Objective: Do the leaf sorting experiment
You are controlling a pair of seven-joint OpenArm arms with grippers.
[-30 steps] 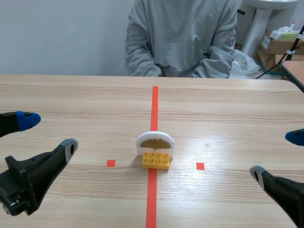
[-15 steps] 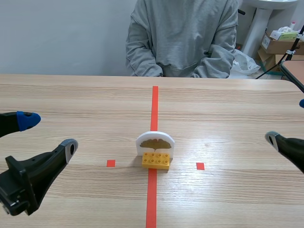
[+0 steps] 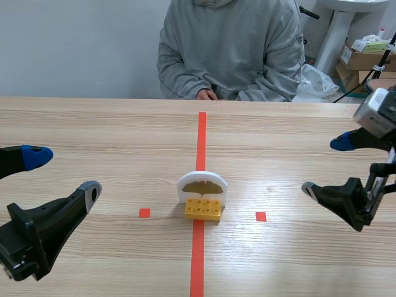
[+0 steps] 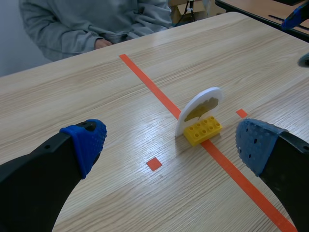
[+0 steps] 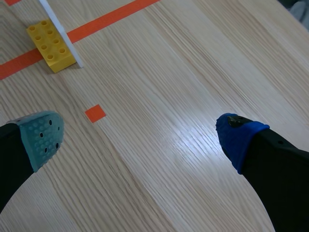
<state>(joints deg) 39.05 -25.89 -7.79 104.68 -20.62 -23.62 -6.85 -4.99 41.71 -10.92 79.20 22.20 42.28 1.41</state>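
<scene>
both splayed: left claw (image 3: pixel 64 174), right claw (image 3: pixel 325 166)

Leaf card (image 3: pixel 202 184) behind brick (image 3: pixel 203 209) on table (image 3: pixel 111 127), between left tool (image 3: pixel 64 173) and right tool (image 3: pixel 322 166); person (image 3: pixel 229 49) beyond.

A white arched card (image 3: pixel 185 187) bearing a brown leaf (image 3: pixel 204 185) is stood upright against a yellow brick (image 3: pixel 203 209). Both are set on the red line (image 3: pixel 201 139).
</scene>
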